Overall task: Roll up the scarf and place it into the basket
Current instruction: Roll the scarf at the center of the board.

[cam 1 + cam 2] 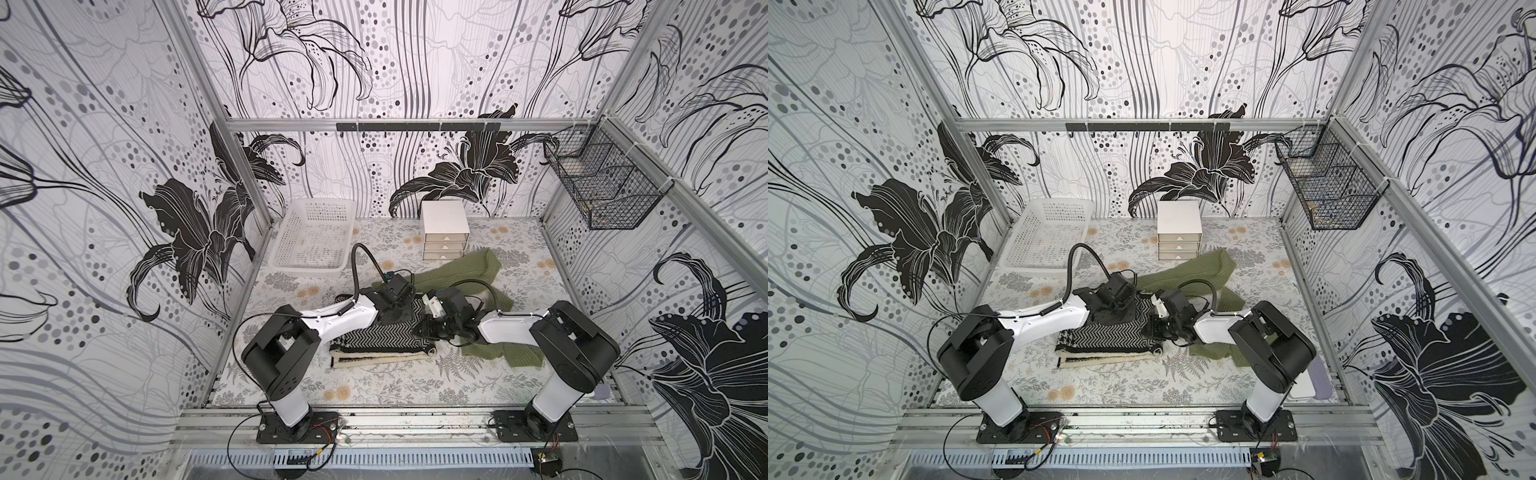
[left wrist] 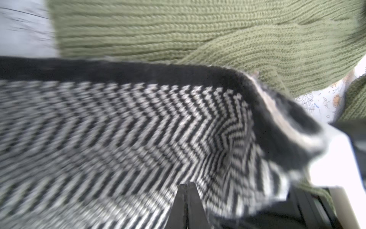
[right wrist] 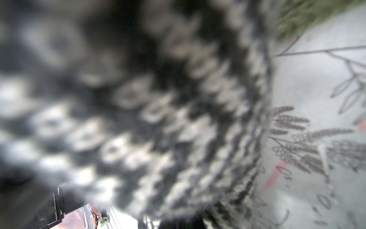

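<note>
Scarf (image 1: 374,338), the herringbone one, lies flat-folded on the table (image 1: 374,386), well apart from the basket (image 1: 309,268): nearer my bases than the basket and off toward my right. No tight roll shows yet, only stacked layers with a cream edge showing on the side away from the basket. My left gripper (image 2: 185,190) has its fingers together, tips down on the weave; I cannot tell if any cloth is pinched between them. My right gripper (image 1: 422,330) is together too, at the scarf end farthest from the basket. Herringbone fills my right wrist view and that corner curls up off the table, so I judge it clamped on the scarf. A green scarf (image 1: 461,268) lies beyond, farther from the basket, touching the black border. Risks as I read them: that contact could drag green knit into the roll if I turn the end toward it. One pinched corner may lift only the top layer, leaving the fold to splay. A slack roll would likely open on the carry to the basket, which is empty.
</note>
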You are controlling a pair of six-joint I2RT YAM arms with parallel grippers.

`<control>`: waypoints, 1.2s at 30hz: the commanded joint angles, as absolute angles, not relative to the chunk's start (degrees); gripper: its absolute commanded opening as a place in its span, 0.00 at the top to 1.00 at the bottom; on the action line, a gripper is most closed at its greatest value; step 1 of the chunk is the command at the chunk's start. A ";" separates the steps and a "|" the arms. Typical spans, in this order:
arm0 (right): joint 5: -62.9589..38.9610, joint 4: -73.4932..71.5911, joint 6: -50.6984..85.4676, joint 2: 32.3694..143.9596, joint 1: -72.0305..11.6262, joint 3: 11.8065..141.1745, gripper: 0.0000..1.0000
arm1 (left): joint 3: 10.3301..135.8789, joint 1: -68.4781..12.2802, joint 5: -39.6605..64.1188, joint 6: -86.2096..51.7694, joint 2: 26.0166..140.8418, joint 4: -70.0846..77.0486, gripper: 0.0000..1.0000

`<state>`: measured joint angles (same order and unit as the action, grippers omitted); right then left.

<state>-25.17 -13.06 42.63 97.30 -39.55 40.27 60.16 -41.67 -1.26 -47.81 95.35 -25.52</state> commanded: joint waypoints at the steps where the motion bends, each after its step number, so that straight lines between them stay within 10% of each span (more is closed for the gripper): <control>1: -18.81 -3.11 41.68 100.54 -39.88 39.40 1.00 | 58.09 -41.39 -0.32 -46.15 91.70 -24.83 0.86; 5: -18.80 -2.20 41.40 100.29 -39.85 39.73 1.00 | 58.17 -41.37 3.35 -45.63 93.04 -19.03 0.58; 11: -18.37 -1.15 41.00 99.49 -39.83 39.84 1.00 | 60.54 -41.34 7.50 -45.43 97.86 -14.64 0.52; 21: -18.94 -0.72 40.61 98.94 -39.82 40.14 1.00 | 60.65 -40.26 6.06 -45.38 101.92 -11.06 1.00; 25: -19.77 1.39 39.62 95.32 -39.88 39.96 0.96 | 60.75 -38.91 5.19 -44.03 102.98 -11.30 1.00; 29: -14.77 8.46 38.23 85.96 -39.73 39.35 0.63 | 60.03 -37.32 5.10 -43.48 103.95 -10.76 1.00; 36: -10.55 15.28 35.91 79.10 -37.10 40.43 0.57 | 57.65 -35.66 8.24 -43.15 105.19 -7.09 1.00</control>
<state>-14.39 8.16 38.15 80.14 -37.67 40.49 58.92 -36.18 8.05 -44.49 103.79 -9.96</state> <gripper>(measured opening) 0.431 0.046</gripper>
